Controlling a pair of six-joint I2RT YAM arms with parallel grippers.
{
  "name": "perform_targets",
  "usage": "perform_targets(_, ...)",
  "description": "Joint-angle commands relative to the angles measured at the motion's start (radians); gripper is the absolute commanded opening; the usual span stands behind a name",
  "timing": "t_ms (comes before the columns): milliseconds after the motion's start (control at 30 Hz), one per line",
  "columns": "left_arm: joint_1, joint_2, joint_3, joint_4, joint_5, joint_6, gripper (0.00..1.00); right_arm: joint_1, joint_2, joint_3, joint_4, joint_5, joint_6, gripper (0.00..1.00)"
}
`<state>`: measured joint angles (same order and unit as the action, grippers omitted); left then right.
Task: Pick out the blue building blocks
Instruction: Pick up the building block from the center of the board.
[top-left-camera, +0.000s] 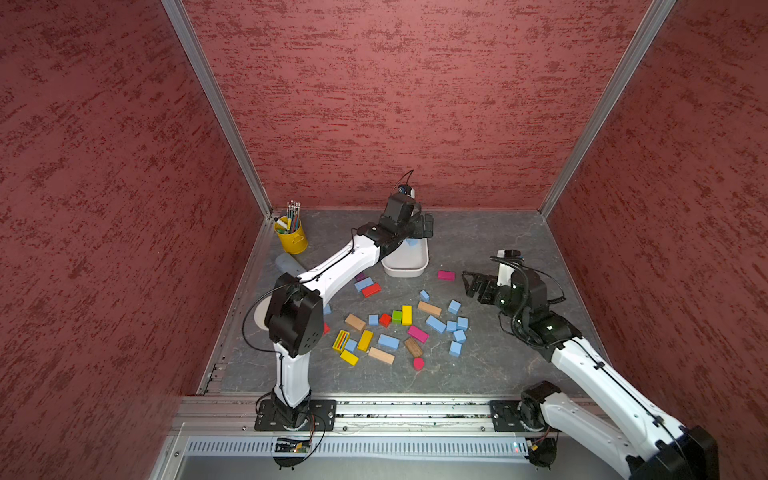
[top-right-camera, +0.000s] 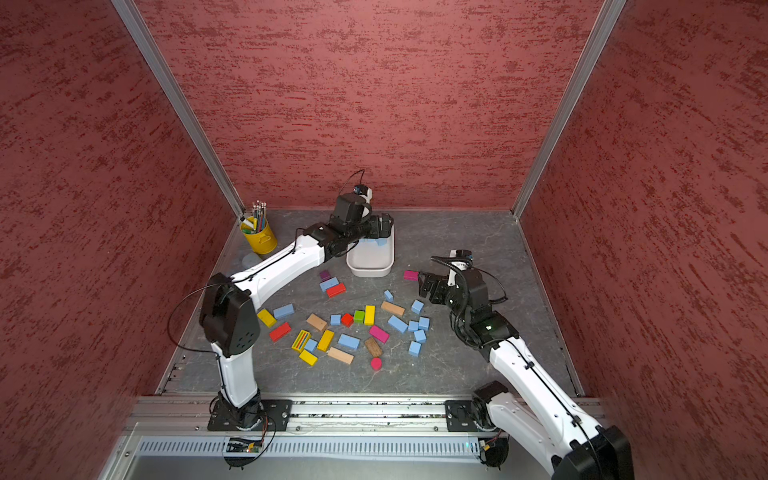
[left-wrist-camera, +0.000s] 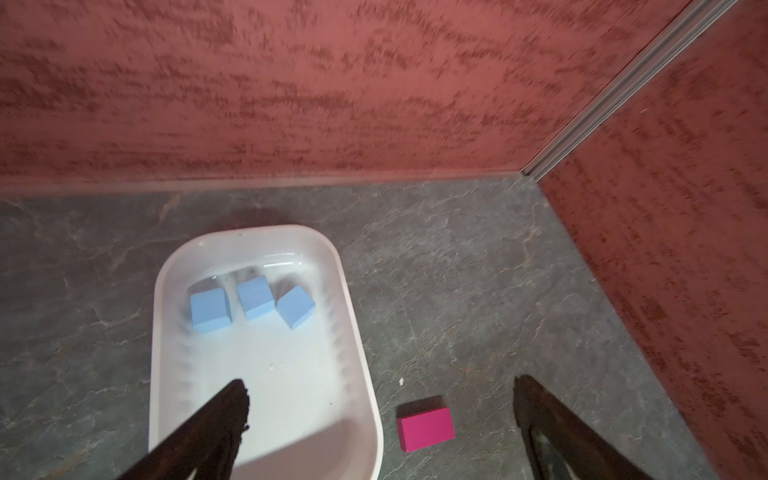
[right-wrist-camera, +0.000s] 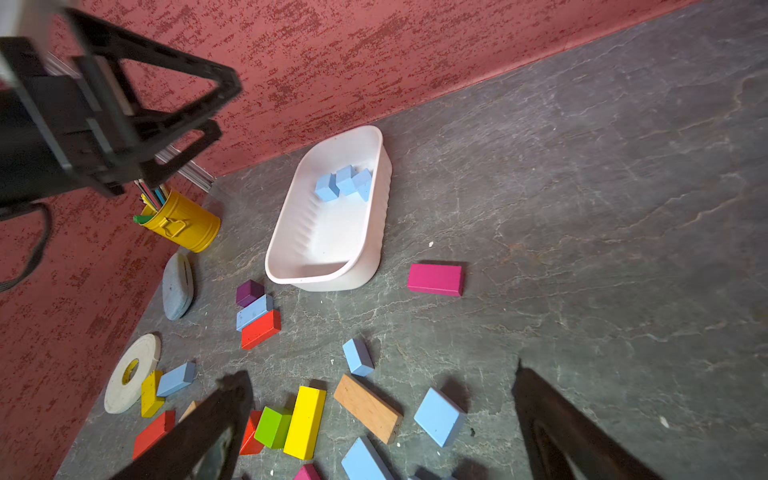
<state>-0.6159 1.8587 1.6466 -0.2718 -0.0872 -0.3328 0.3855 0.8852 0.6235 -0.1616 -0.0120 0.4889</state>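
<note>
Tabletop (top-left-camera: 498, 241) of grey stone pattern, walled in red on three sides. Left arm (top-left-camera: 340, 266) stretched far across it, left gripper (left-wrist-camera: 378, 382) poised above the white tray (left-wrist-camera: 266, 230) near the back wall, jaws spread wide with nothing between them. Right gripper (right-wrist-camera: 378, 374) hanging over the scattered pile, likewise gaping and empty.

Inside the tray, at the end nearer the back wall, three blue blocks (left-wrist-camera: 255, 297) side by side, flat on the bottom. Outside it, many more blue building blocks (top-left-camera: 388, 341) loose on the table:
- a tight cluster of small blue cubes (top-left-camera: 459, 336) nearest the right gripper
- a longer blue piece (top-left-camera: 435, 324) mixed in among yellow, red, magenta and bare-wood ones
- a long blue block (right-wrist-camera: 254, 311) wedged between a purple block (right-wrist-camera: 249, 292) and a red block (right-wrist-camera: 260, 329), just short of the tray

Probably painted wood: light, rigid, smooth-faced, not fragile, no give under pressure. Best taken across two parallel side faces, square on and low, jaws straddling the short dimension; a corner grip likely to slip or twist. For the clustered cubes, outermost first, to avoid nudging neighbours. Sorting barely begun, judging by the count left.
</note>
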Motion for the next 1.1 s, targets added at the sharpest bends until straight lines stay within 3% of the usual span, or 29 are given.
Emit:
perform_targets(0, -0.001, -0.073, -0.123, 0.097, -0.009, 0.018, 0.99, 0.003, -0.007, -0.011, 0.017, 0.021, 0.018, 0.99)
perform_targets(600, 0.005, -0.627, -0.698, 0.174, 0.007, 0.010, 1.00, 0.002, 0.043, -0.006, 0.061, -0.092, 0.072, 0.99)
perform_targets(900, 0.012, -0.826, -0.848, 0.101, -0.007, -0.027, 0.99, 0.004, 0.142, 0.009, 0.039, -0.130, 0.086, 0.99)
perform_targets(1067, 0.018, -0.900, -0.864, 0.011, -0.004, -0.032, 1.00, 0.015, 0.173, 0.012, -0.005, -0.089, 0.087, 0.96)
